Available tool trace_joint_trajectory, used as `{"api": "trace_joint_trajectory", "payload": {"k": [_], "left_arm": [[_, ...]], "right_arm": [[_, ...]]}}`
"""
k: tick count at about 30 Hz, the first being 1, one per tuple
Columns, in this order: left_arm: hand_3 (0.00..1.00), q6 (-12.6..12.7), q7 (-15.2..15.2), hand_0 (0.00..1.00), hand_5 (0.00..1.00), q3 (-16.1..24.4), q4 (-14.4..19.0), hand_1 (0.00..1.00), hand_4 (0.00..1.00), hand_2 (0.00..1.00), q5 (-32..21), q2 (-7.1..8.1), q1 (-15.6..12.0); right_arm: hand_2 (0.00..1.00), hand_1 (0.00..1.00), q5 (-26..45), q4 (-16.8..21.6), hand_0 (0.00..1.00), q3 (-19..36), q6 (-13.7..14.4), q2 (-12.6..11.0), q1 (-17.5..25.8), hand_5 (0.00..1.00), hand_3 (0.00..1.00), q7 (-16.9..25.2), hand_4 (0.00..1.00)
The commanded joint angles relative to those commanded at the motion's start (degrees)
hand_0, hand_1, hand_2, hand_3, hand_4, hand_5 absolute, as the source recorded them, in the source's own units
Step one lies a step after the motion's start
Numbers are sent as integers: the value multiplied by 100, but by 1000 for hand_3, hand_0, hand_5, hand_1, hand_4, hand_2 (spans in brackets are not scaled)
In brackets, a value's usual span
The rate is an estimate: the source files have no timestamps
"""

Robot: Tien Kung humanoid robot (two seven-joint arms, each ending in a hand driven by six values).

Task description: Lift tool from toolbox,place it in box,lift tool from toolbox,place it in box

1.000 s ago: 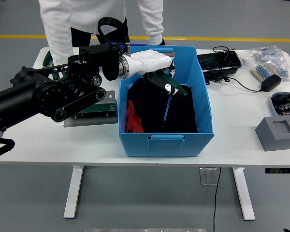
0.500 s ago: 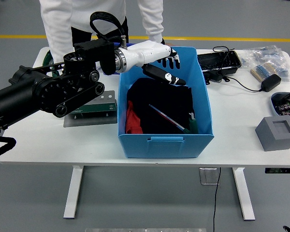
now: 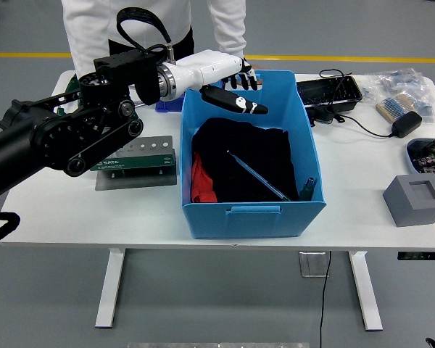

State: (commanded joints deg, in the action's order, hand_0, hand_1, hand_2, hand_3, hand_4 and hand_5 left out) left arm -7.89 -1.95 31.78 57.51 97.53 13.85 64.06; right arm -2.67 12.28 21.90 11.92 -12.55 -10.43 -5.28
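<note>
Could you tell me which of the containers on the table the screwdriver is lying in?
It lies in the big blue box at the table's middle, on dark cloth. The black tray and the small grey box to the right hold no screwdriver.

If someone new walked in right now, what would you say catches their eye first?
The blue box at mid-table, holding dark cloth and a slim tool lying aslant. Above its far left corner hangs the robot's white left hand, fingers spread and empty, on a bulky black arm. A person in white stands behind.
</note>
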Motion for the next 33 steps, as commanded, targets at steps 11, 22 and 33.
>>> {"api": "trace_joint_trajectory", "payload": {"k": [11,22,33], "left_arm": [[694,-201,433,539,967,1396,1048,587,998,664,1025,1169,-1248],[710,97,445,580,946,2272,1463,619,998,695,1522,1716,-2220],[732,368,-7,733,930,1646,921,712,998,771,1646,1835,-1978]], "right_arm": [[704,639,62,1,652,45,25,79,167,681,563,0,792],[704,637,-131,40,649,161,96,147,249,682,563,-82,790],[704,635,-313,50,650,287,108,161,274,681,563,-148,791]]}}
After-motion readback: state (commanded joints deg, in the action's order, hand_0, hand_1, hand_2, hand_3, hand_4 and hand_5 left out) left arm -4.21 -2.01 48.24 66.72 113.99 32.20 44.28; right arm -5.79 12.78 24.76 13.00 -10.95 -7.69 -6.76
